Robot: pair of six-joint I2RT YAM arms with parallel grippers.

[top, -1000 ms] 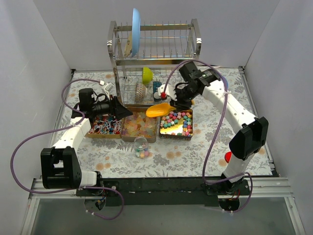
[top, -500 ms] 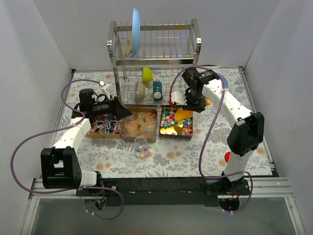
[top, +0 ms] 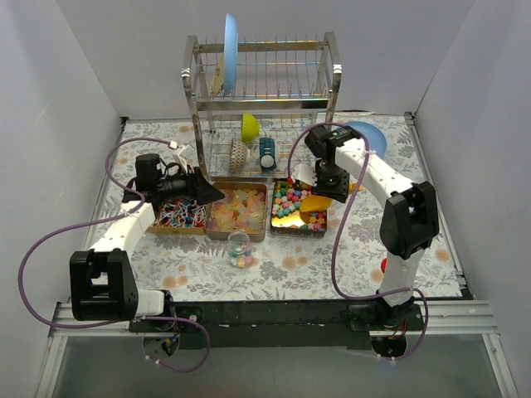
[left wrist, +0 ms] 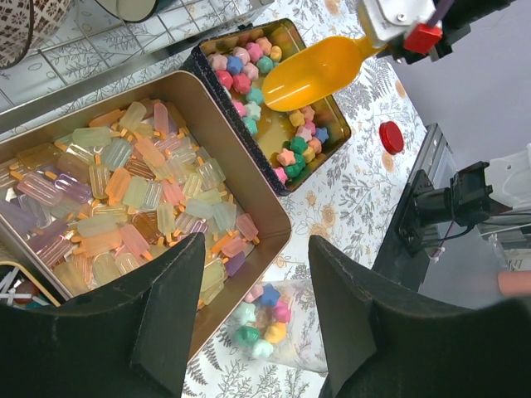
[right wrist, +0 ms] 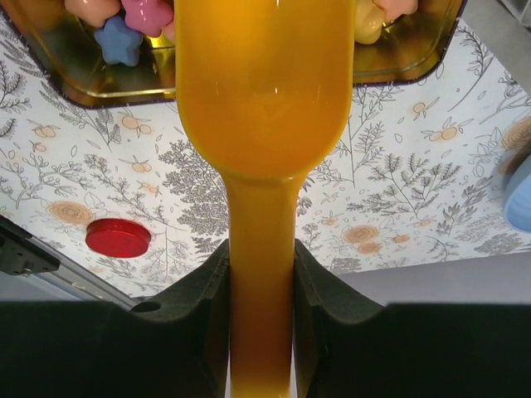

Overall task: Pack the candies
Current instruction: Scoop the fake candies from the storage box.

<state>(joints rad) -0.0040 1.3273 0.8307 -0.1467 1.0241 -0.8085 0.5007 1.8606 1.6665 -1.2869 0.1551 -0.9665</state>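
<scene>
Bright star candies (top: 292,201) fill the right tin (top: 278,230), also in the left wrist view (left wrist: 249,79) and right wrist view (right wrist: 124,37). Pale popsicle candies (top: 236,207) fill the middle tin (left wrist: 274,217). Red, white and blue candies (top: 178,217) fill the left tin. A small clear jar (top: 239,249) holding some star candies (left wrist: 265,319) stands in front of the middle tin. My right gripper (top: 329,184) is shut on the handle of the orange scoop (right wrist: 261,124), whose bowl is above the right tin. My left gripper (left wrist: 257,245) is open and empty above the jar and the middle tin.
A red lid (top: 387,265) lies at the right front, also in the right wrist view (right wrist: 118,237). A metal dish rack (top: 261,91) stands behind the tins with a blue plate (top: 231,46), cups and a yellow-green piece (top: 250,126). A blue plate (top: 367,133) lies at the back right.
My right arm swung the scoop from above the middle tin to the right and lowered it over the right tin. The left arm has not moved.
</scene>
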